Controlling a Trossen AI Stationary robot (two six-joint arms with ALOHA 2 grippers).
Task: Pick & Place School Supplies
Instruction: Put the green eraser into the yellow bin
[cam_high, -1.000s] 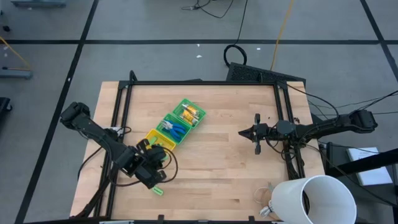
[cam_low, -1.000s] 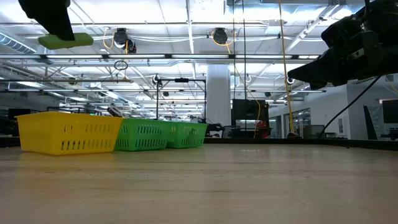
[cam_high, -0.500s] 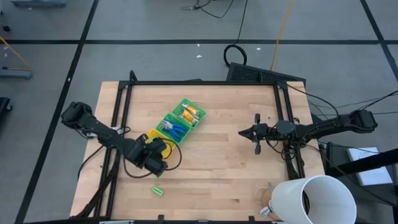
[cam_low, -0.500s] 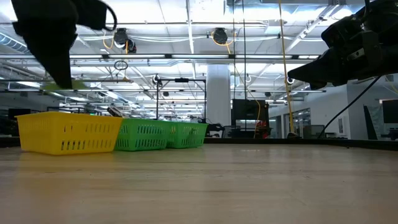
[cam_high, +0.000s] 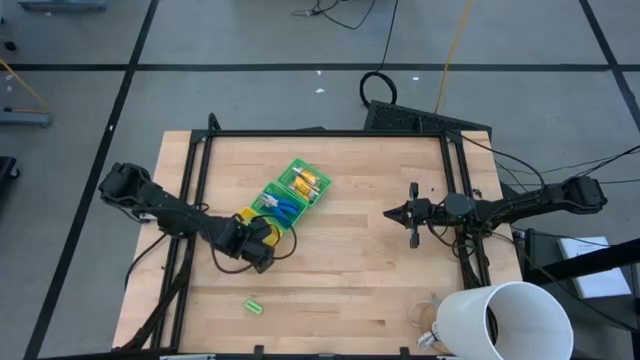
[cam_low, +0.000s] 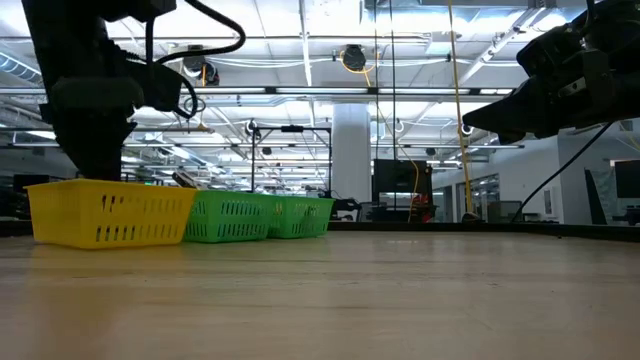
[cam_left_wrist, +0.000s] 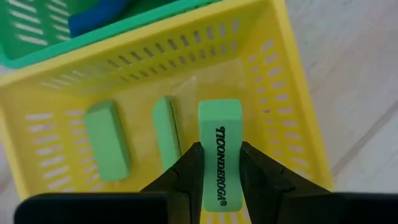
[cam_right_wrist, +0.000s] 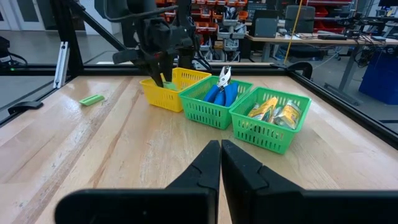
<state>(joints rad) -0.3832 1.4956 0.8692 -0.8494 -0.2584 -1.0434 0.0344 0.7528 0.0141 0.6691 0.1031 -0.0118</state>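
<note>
Left tool (cam_left_wrist: 220, 163) — green eraser (cam_left_wrist: 219, 149) between fingers

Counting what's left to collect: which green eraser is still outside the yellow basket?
The lone green eraser lying flat on the bare table, on the near side of the yellow basket; the others are in that basket, one between the left gripper's fingers.

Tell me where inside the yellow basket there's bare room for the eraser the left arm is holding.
The left pincer holds a green eraser over the yellow basket. Two erasers crowd one half; the bare floor lies between the middle eraser and the wall nearest the bare table.
</note>
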